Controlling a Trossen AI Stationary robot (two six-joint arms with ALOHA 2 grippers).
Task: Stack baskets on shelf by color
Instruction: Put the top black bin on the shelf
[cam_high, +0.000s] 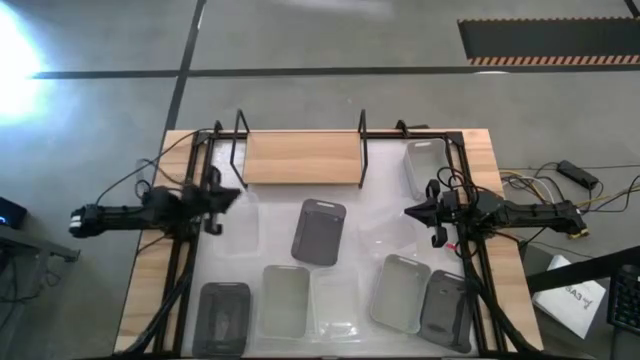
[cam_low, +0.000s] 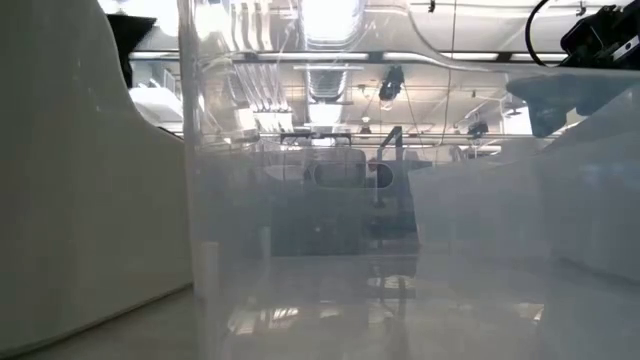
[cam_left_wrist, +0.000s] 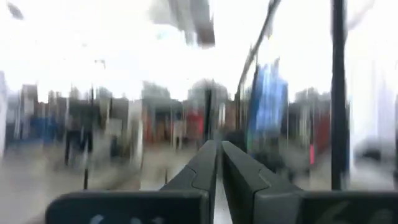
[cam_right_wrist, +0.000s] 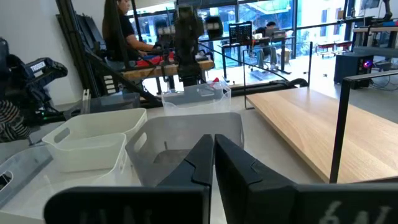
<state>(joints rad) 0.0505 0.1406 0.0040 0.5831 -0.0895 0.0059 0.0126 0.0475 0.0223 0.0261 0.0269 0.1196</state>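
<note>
Several baskets lie on the white mat in front of the shelf (cam_high: 300, 158), a wooden board in a black wire frame at the table's far edge. A dark grey basket (cam_high: 319, 232) sits mid-table, and two more stand near the front (cam_high: 222, 318) (cam_high: 447, 308). Light grey baskets (cam_high: 285, 300) (cam_high: 400, 292) rest on their bases between them. A translucent one (cam_high: 427, 165) stands right of the shelf. My left gripper (cam_high: 232, 196) (cam_left_wrist: 219, 155) hovers shut at the mat's left side. My right gripper (cam_high: 412, 212) (cam_right_wrist: 213, 146) hovers shut at the right side. Both hold nothing.
A translucent basket wall (cam_low: 300, 200) stands right in front of the low camera and fills its view. More translucent baskets (cam_high: 237, 222) (cam_high: 335, 300) lie on the mat. In the right wrist view people sit at desks (cam_right_wrist: 121, 31) beyond the table. Cables (cam_high: 560, 185) lie on the floor to the right.
</note>
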